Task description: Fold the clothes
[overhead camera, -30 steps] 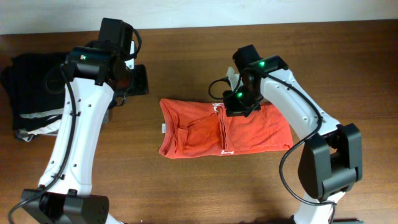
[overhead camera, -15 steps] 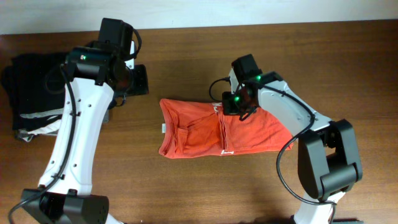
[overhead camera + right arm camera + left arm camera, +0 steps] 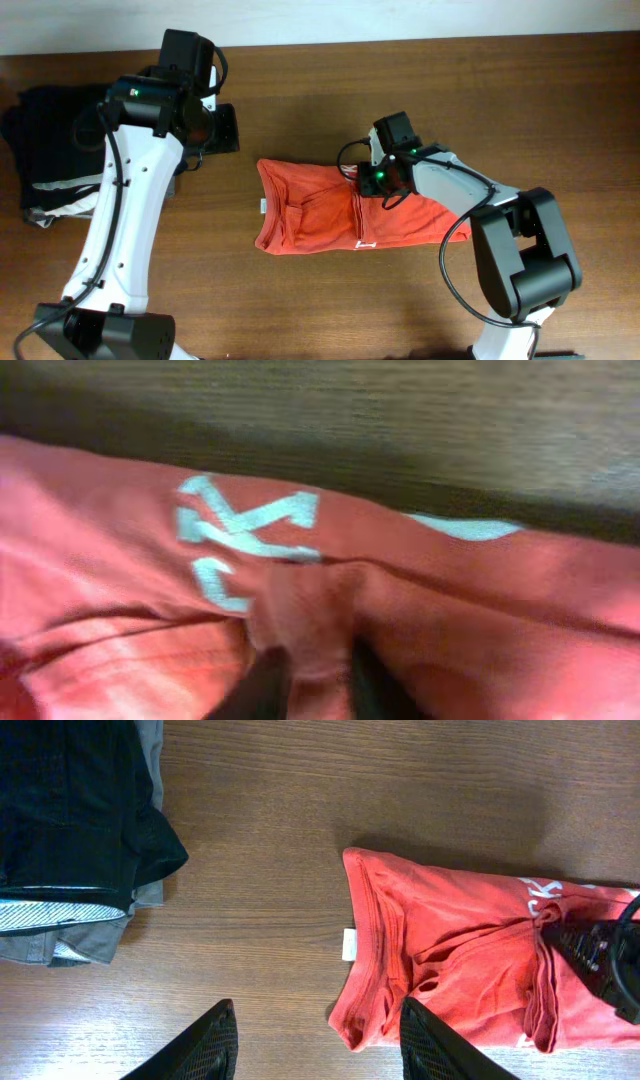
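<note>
The orange-red T-shirt (image 3: 320, 210) lies folded into a long band in the middle of the table. It also shows in the left wrist view (image 3: 470, 950), with white lettering at its far edge. My right gripper (image 3: 377, 180) is low on the shirt's far edge near the middle. In the right wrist view (image 3: 318, 685) its fingers straddle a ridge of the red cloth (image 3: 480, 600) just below the white letters. My left gripper (image 3: 226, 128) is open and empty, hovering over bare wood left of the shirt; its fingertips (image 3: 320, 1045) frame the shirt's near left corner.
A pile of black, grey and white folded garments (image 3: 50, 140) sits at the table's left edge and also shows in the left wrist view (image 3: 70, 810). Bare wooden table (image 3: 300, 310) surrounds the shirt.
My right gripper has moved slightly toward the front and down onto the shirt's far edge, opening over a ridge of cloth. The left arm and the shirt have not moved.
</note>
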